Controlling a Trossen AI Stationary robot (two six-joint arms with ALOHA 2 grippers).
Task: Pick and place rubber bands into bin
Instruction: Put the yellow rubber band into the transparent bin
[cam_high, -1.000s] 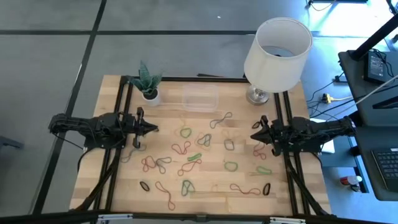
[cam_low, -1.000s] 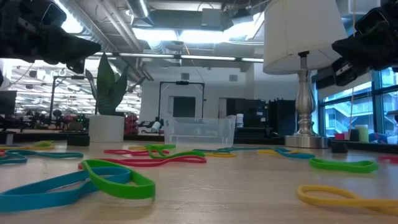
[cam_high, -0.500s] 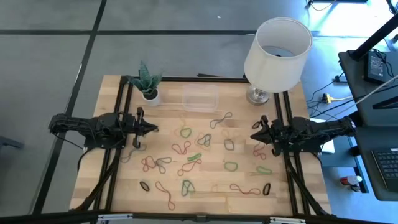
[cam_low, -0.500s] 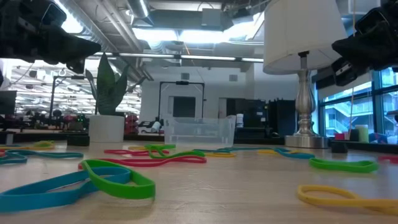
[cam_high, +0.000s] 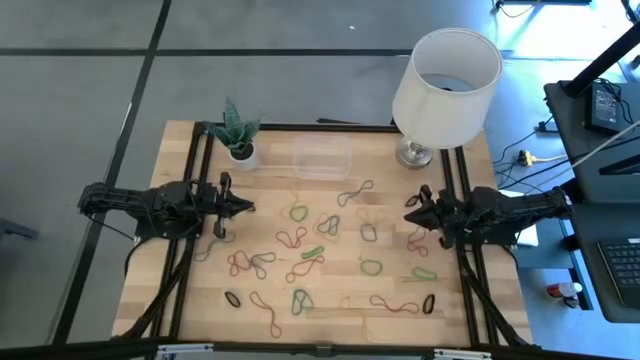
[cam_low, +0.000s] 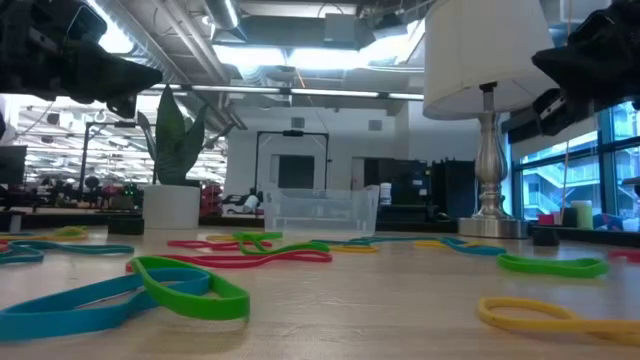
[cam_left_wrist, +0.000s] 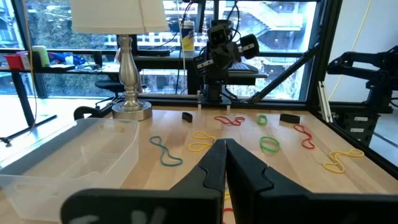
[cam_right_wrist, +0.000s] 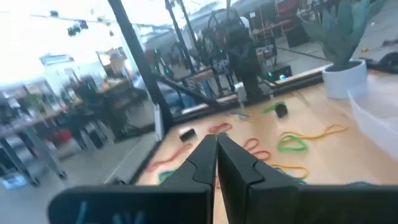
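While both my left gripper (cam_high: 246, 207) and right gripper (cam_high: 409, 216) hover with jaws closed and empty, thin soft elastic rubber bands (cam_high: 299, 212) lie flat on the wooden surface (cam_high: 330, 300); pinch one strand, carry toward 12 o'clock to the clear plastic bin (cam_high: 321, 158).

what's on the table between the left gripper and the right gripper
In the high view, loose rubber bands lie scattered on the table between the left gripper and right gripper; nothing else.

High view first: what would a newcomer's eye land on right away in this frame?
The white-shaded lamp at the table's far right corner stands out most. Next come the rubber bands, scattered in many colours across the middle of the wooden table, none yet in the clear bin at the far edge beside the potted plant. The left end effector and right end effector face each other, both shut.
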